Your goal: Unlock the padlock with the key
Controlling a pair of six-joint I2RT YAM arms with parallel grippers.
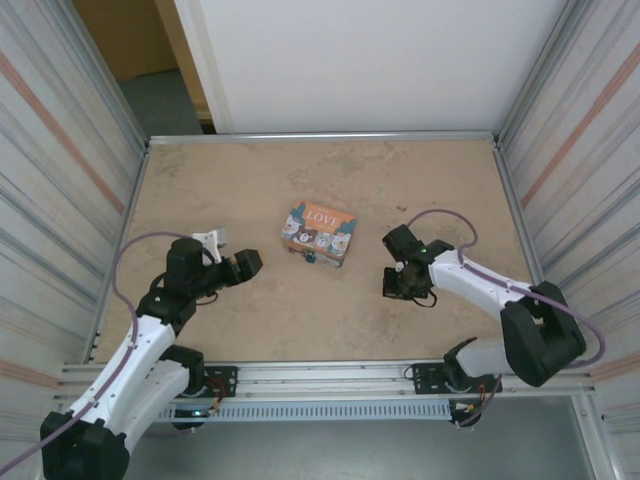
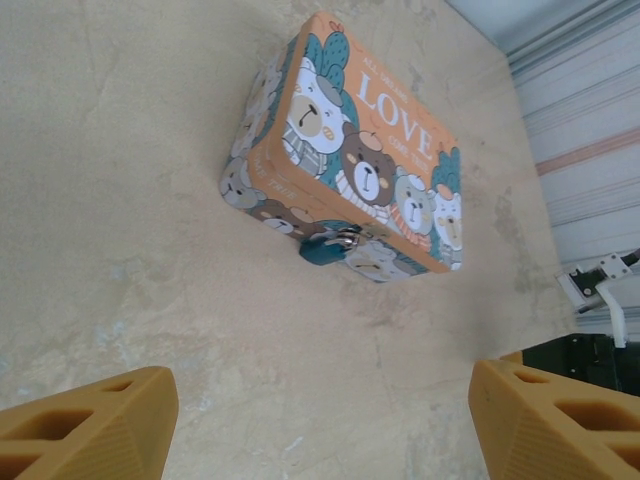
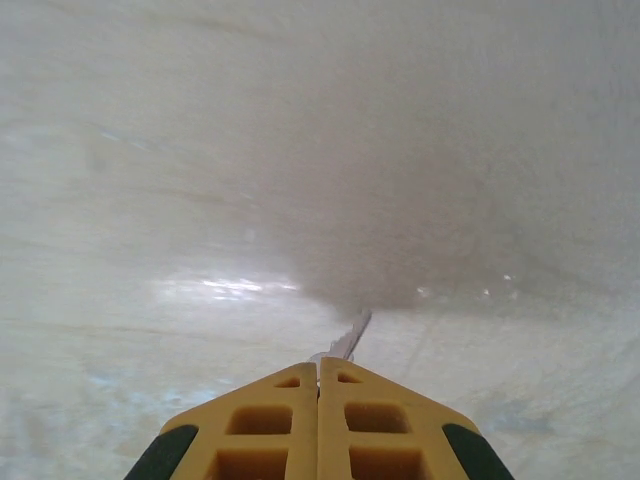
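Padlock (image 2: 325, 247), just one, hung on the single box (image 2: 350, 140) on the tabletop (image 2: 130, 220); left tool (image 2: 322, 420) gaped apart, right tool (image 3: 318, 368) was clamped on one key (image 3: 352, 333).

Saw an orange LOVE box (image 2: 350, 140) flat on the bench (image 2: 120, 200), a tiny blue padlock (image 2: 326, 248) on its front side. Held the left tool (image 2: 325, 425) spread wide.
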